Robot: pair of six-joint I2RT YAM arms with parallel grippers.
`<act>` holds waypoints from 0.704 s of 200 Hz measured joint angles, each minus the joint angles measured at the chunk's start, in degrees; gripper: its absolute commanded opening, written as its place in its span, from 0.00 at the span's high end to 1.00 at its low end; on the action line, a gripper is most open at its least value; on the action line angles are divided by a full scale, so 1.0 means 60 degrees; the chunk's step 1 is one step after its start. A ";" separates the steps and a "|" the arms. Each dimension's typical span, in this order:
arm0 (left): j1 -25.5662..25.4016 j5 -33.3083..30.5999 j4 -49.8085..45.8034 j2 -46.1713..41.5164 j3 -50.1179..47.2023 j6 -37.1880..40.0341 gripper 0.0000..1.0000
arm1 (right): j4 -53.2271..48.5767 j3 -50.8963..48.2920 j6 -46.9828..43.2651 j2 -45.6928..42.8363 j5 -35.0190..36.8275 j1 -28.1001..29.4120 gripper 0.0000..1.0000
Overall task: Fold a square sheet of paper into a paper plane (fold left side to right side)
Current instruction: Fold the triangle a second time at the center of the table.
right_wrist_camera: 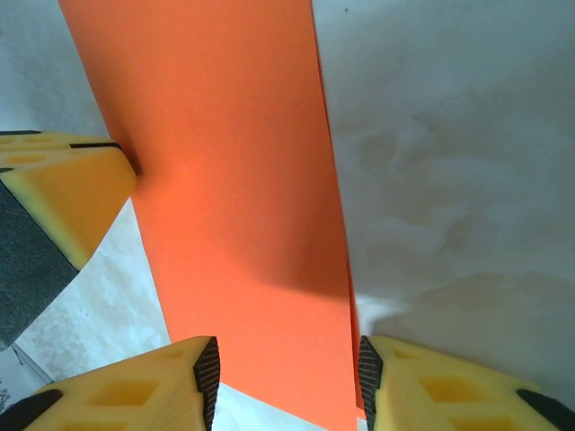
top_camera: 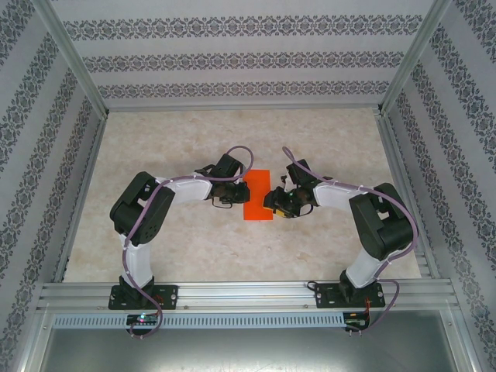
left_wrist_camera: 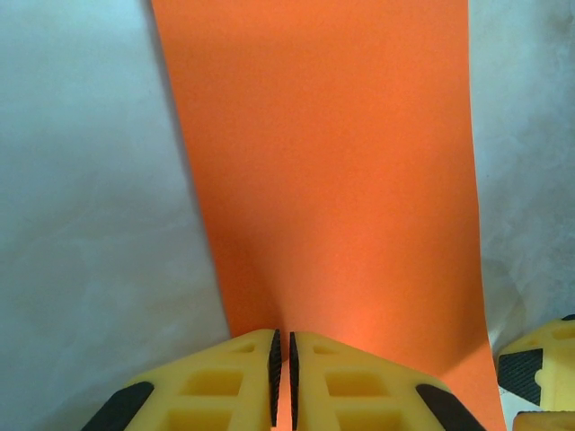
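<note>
Paper (top_camera: 256,194) sits mid-table (top_camera: 194,132), a narrow orange strip, and we see both arms bent in on it from either side. Its long axis runs from the near rail (top_camera: 248,293) toward the back wall, with the short ends facing near and far. The long edges look straight and clean. From the left wrist the strip (left_wrist_camera: 332,180) stretches away from us, pale table on both sides. We have bare marbled surface beyond the far end and out to the metal side posts. The flanks are crowded, with the two wrists nearly facing each other across the strip.

Left gripper (top_camera: 236,194) is at the left long edge. Close up, the left gripper (left_wrist_camera: 283,339) is pinched narrow, orange showing in the slit, just above the paper. Right gripper (top_camera: 273,206) is at the right edge near the bottom corner. In its own view the right gripper (right_wrist_camera: 287,352) has its jaws apart, and the strip's (right_wrist_camera: 234,180) right edge passes between them.
</note>
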 measured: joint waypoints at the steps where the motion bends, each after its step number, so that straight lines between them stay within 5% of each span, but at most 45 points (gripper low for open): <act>1: 0.0000 0.0000 -0.0004 0.0000 0.0000 0.0000 0.84 | -0.0004 0.0004 0.0004 0.0000 0.0000 0.0000 0.54; 141: 0.0000 0.0004 0.0000 0.0000 0.0000 0.0007 0.84 | 0.0022 0.0117 0.0124 0.0091 -0.0219 0.0124 0.56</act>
